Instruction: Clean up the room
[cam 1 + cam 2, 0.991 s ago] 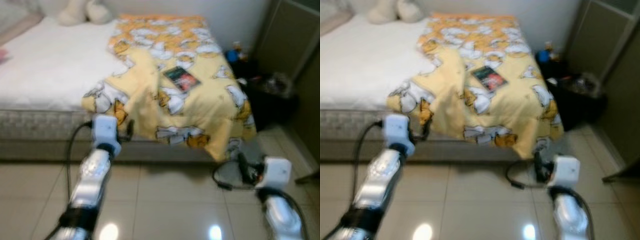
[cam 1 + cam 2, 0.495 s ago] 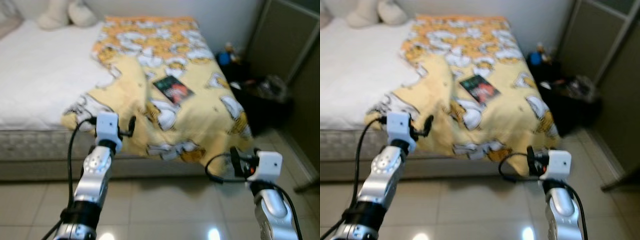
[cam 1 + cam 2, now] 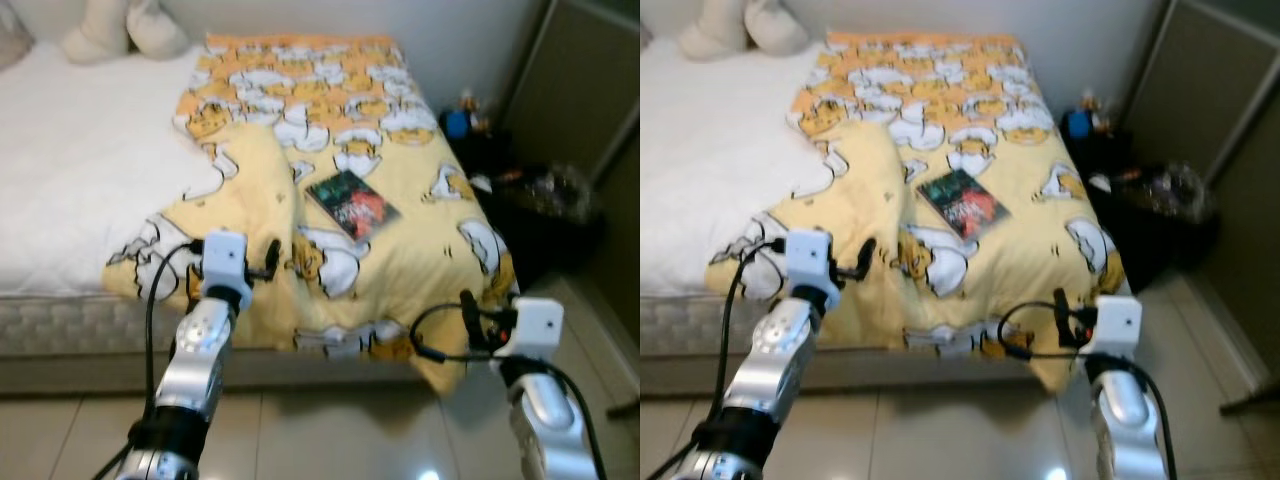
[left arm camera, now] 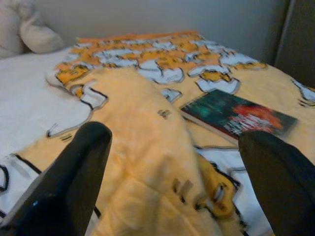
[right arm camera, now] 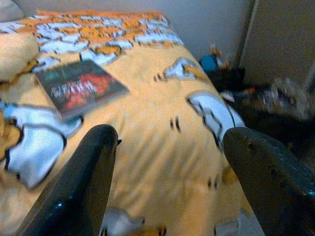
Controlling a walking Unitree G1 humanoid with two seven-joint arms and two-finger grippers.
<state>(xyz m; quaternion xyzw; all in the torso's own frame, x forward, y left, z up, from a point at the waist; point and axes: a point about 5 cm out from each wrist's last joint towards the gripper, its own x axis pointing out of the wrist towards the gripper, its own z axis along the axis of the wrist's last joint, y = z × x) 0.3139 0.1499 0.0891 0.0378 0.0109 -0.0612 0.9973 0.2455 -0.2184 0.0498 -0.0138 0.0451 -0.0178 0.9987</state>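
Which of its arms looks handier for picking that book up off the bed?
Probably the left. The left gripper is already raised over the yellow blanket, open, with the book a little ahead of it. The right gripper is open too, but sits lower, at the blanket's hanging corner, farther from the book.

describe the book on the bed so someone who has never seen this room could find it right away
Start at the bed, whose right half is covered by a yellow cartoon-print blanket. The book lies flat near the blanket's middle, the only dark thing there, its cover dark green with red.
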